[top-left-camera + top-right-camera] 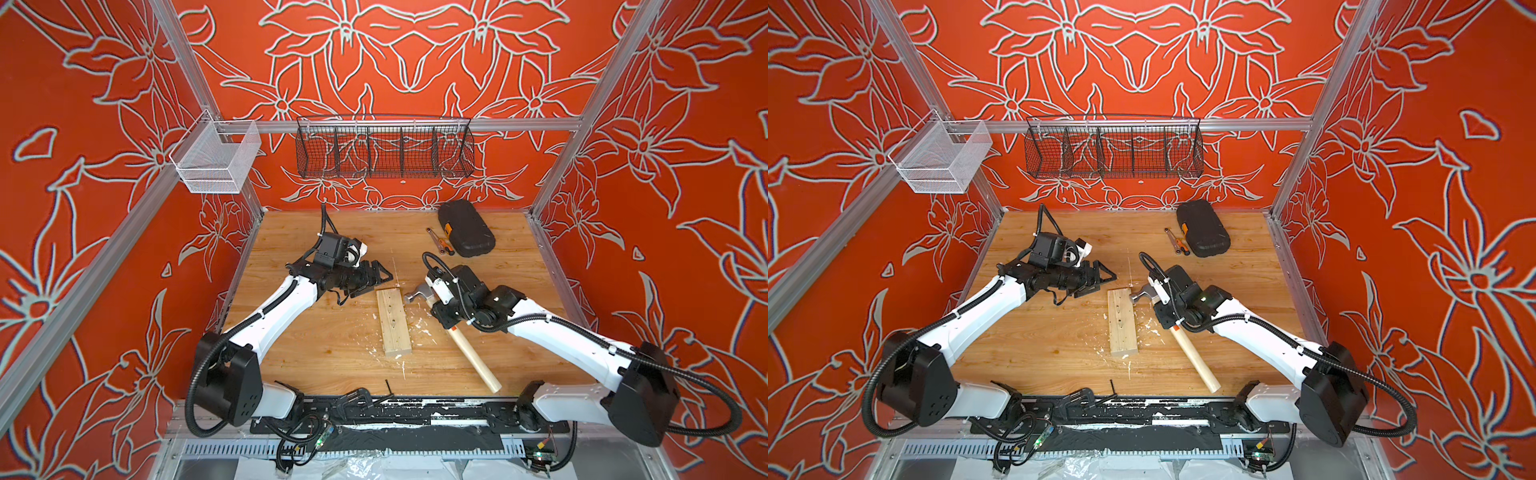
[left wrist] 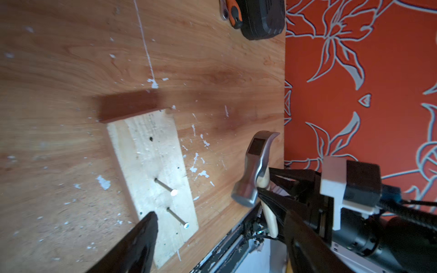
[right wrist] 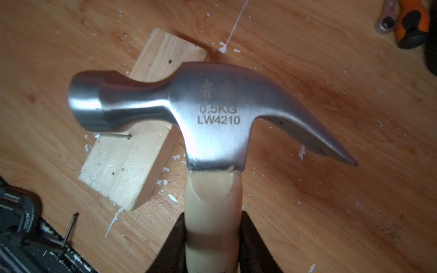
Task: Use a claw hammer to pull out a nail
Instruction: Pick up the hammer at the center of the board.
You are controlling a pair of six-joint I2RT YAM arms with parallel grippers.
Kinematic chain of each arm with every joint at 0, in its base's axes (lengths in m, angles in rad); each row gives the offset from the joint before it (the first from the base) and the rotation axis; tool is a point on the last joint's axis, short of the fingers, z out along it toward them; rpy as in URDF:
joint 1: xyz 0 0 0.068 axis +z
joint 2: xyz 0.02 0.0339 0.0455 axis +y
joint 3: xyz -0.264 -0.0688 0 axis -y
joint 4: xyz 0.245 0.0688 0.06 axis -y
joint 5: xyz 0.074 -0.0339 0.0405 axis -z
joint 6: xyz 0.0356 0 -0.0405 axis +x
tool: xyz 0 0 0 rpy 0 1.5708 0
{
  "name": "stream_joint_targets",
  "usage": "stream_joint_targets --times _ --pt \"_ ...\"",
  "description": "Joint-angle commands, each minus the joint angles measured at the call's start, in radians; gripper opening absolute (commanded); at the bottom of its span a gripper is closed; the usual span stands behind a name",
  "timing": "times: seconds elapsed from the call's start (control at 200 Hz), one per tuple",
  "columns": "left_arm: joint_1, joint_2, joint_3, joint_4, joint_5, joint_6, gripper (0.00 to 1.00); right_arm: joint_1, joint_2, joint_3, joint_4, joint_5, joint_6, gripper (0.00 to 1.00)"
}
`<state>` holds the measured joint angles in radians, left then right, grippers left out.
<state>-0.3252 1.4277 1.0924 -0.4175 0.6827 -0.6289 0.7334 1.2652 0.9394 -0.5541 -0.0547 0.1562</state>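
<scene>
My right gripper (image 3: 212, 227) is clamped on the pale wooden handle of the claw hammer (image 3: 212, 106), just below the grey steel head, with a black finger (image 3: 254, 245) pressed against each side of the handle. The head sits just to the right of the wooden block (image 1: 393, 322), near its far end. The round striking face points toward the block and the curved claw points away from it. In both top views the handle runs back from my grip toward the front right of the table (image 1: 316, 332), and I cannot tell whether its butt end touches the boards. Two nails (image 2: 165, 186) stand part-way out of the block's top, leaning, with their heads clear of the wood. In the right wrist view one of them shows just past the hammer's face, and the two do not touch. My left gripper (image 1: 374, 280) is near the block's far left corner with its jaws apart and nothing between them. At the far right of the table lies a black case (image 1: 467, 228), with an orange-handled screwdriver (image 1: 446, 247) and a small metal wrench (image 1: 434, 235) just beside it, all well apart from the block
</scene>
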Motion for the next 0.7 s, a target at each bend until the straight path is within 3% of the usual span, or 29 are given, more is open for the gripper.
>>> stream_joint_targets --times 0.0,0.385,0.696 --pt "0.006 0.047 0.022 0.074 0.181 -0.032 0.79 0.02 -0.048 0.03 0.073 -0.034 -0.023 0.0" --pt "-0.023 0.176 0.091 0.112 0.388 -0.031 0.7 0.05 -0.112 0.048 0.05 -0.07 -0.033 0.0" --pt "-0.106 0.259 0.156 0.069 0.428 0.014 0.69 0.066 -0.119 0.056 0.06 -0.119 -0.044 0.0"
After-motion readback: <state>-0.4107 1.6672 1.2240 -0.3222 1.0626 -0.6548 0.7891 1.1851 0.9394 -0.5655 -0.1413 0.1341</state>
